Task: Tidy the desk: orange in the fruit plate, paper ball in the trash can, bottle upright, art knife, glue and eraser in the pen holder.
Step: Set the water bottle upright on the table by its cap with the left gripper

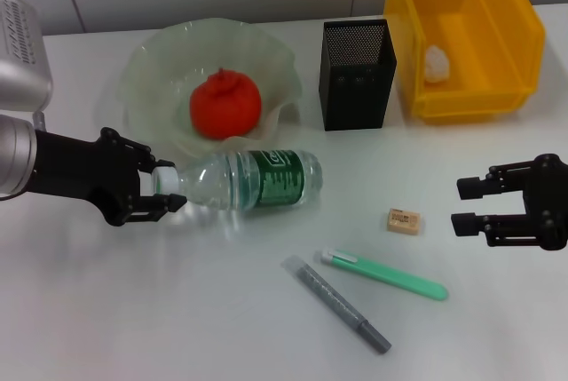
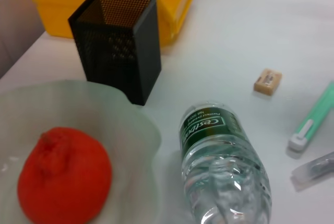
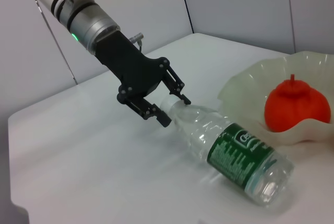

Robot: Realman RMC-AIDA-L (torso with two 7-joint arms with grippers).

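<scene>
In the head view the left gripper (image 1: 169, 190) sits at about nine o'clock, its black fingers set on either side of the white cap of the bottle (image 1: 253, 181), which lies on its side on the white desk (image 1: 177, 310), base pointing toward three o'clock. The orange (image 1: 225, 104) rests in the fruit plate (image 1: 151, 61) at eleven o'clock, the black mesh pen holder (image 1: 357, 75) stands at one o'clock, and the paper ball (image 1: 435, 63) lies inside the yellow bin (image 1: 515, 35) beyond it. The right gripper (image 1: 469, 205) hovers at three o'clock, fingers parted and holding nothing, with the eraser (image 1: 404, 220) just beside it; the green art knife (image 1: 386, 274) and grey glue stick (image 1: 335, 303) lie at five o'clock. The left wrist view shows the bottle (image 2: 222, 166) lying beside the fruit plate (image 2: 130, 140), the orange (image 2: 62, 174) in it, the pen holder (image 2: 122, 44) and eraser (image 2: 267, 81) beyond. The right wrist view shows the left gripper (image 3: 175, 108) closed around the neck of the bottle (image 3: 229, 153).
</scene>
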